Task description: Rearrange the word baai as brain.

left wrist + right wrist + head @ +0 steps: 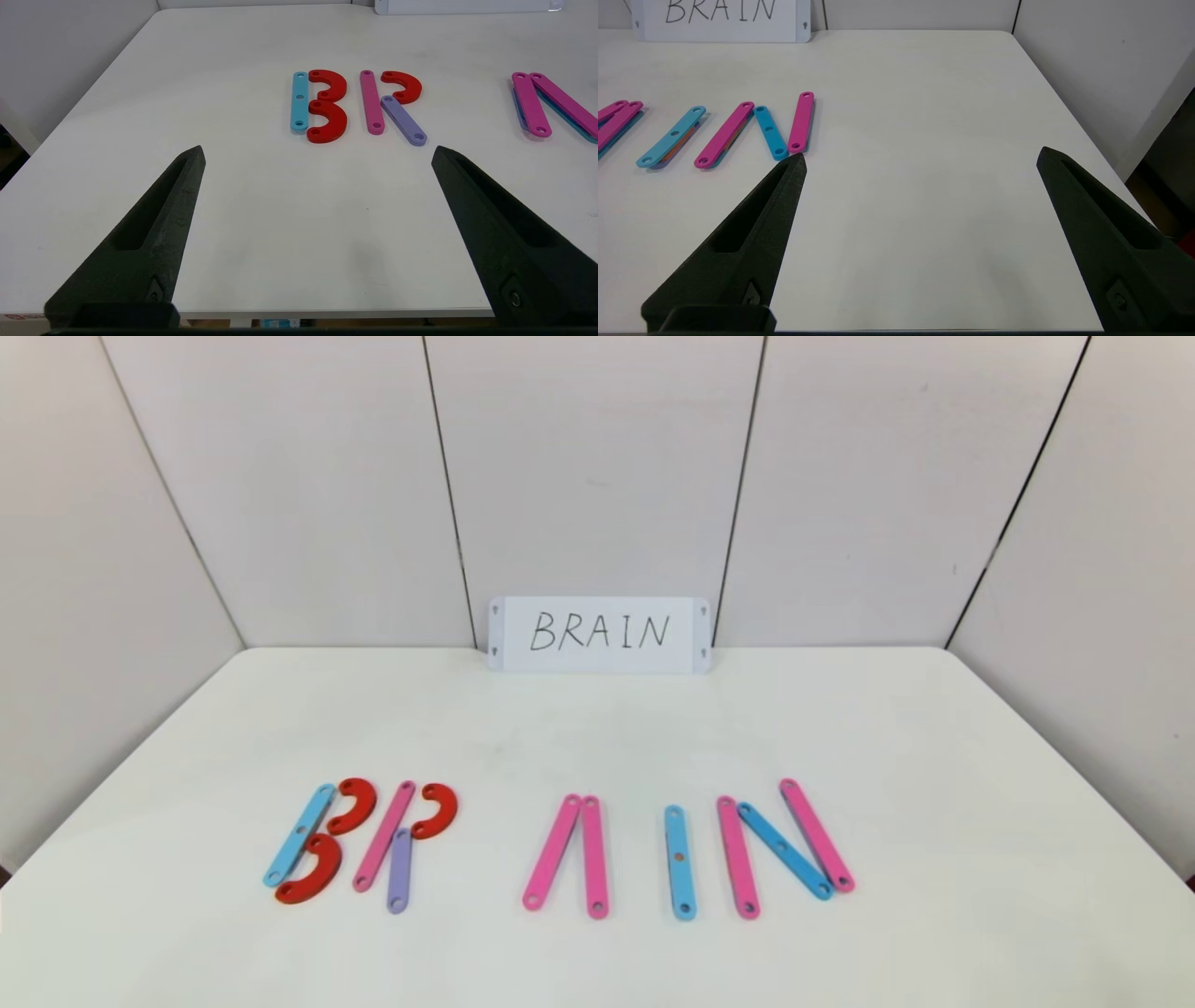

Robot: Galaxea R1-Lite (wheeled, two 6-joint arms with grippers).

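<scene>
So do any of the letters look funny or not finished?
Yes, the A. It is only two pink strips leaning together at the top, with no bar across the middle, so it looks like an upside-down V. The B, R, I and N match the white card.

You get bright, even overhead light on the white table (597,747); the plastic strips (565,851) cast only faint, short shadows. No glare. Both wrist views stay sharp, with soft smudgy shadows nearby.
</scene>
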